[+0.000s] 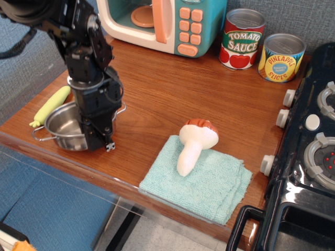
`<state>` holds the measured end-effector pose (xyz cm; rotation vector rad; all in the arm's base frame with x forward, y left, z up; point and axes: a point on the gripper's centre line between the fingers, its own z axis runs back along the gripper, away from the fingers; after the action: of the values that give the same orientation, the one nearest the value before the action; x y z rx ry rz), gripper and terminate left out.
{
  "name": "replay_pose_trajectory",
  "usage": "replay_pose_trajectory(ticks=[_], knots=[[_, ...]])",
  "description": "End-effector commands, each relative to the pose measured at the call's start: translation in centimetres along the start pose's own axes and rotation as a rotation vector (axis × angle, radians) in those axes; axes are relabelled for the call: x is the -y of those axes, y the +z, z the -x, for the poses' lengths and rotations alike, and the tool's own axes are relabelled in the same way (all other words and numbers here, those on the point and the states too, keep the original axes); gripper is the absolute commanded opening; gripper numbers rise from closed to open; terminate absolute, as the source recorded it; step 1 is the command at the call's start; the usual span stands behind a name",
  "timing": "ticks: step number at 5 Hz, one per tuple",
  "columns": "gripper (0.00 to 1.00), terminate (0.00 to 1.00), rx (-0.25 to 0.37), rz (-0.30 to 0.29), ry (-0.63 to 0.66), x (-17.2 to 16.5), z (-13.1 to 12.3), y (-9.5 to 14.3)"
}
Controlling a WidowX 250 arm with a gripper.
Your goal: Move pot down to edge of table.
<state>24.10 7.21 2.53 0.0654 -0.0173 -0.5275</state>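
Note:
The small shiny steel pot (63, 124) sits low on the brown wood table (157, 94), at the front left, close to the rounded front edge. One wire loop handle sticks out to its left. My black gripper (97, 137) comes down from above over the pot's right rim, its fingers closed across that rim. The arm hides part of the pot's right side, but its other handle shows.
A spoon with a yellow-green handle lies just behind the pot. A toy mushroom (194, 142) rests on a teal cloth (209, 185) at the front middle. A toy microwave (172, 21), a tomato sauce can (242, 39) and a pineapple can (281, 57) stand at the back. A black toy stove (309, 157) is on the right.

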Motion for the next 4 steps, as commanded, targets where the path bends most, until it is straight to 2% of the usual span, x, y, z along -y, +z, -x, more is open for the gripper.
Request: replay_pose_trajectory(ticks=[1,2,4], knots=[[1.00,0.00,0.012,0.028,0.138,-2.2,0.4,0.5],[1.00,0.00,0.033,0.028,0.187,-2.9,0.9,1.7],[1.00,0.00,0.144,-0.031,0.229,-2.6,1.9,6.7]])
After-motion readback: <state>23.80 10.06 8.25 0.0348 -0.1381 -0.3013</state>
